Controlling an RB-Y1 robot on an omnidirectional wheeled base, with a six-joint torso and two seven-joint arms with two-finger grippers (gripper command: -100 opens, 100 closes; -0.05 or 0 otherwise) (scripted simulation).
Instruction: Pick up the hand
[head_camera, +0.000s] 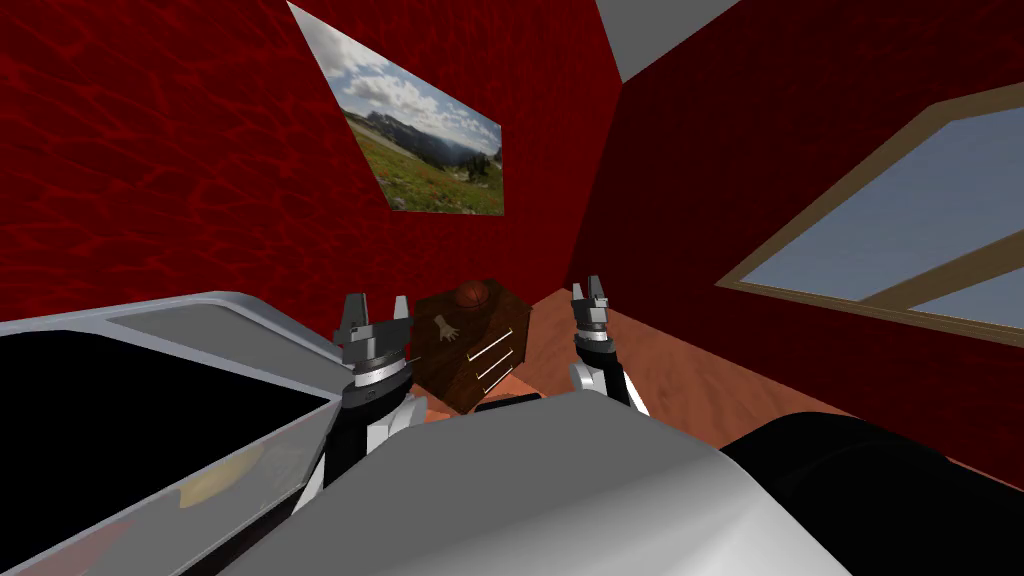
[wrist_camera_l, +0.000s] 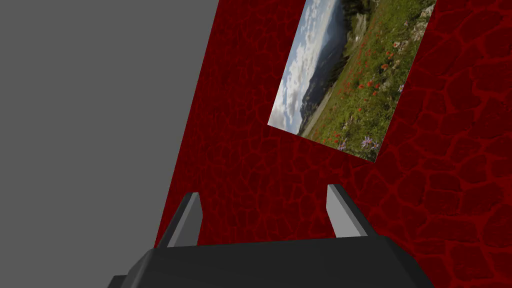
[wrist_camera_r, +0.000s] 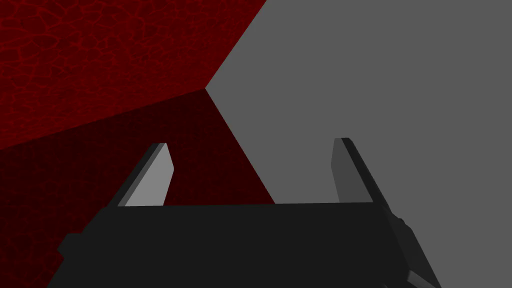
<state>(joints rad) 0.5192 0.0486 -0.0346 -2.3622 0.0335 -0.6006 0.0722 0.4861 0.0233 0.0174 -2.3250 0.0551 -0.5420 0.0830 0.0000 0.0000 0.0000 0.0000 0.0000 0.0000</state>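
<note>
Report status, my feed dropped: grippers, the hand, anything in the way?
Open, empty: left gripper, right gripper. On dresser: hand, untouched. Orange-brown ball beyond it, apart.

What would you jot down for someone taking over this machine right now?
Left gripper: open, empty, raised beside the dresser.
Right gripper: open, empty, raised on the dresser's other side.
Hand: small, tan, lying on top of the dark wooden dresser; a brown ball sits behind it.
Done: nothing grasped yet.
Left: lower a gripper to the hand, close on it and lift. The left one looks nearer.
</note>
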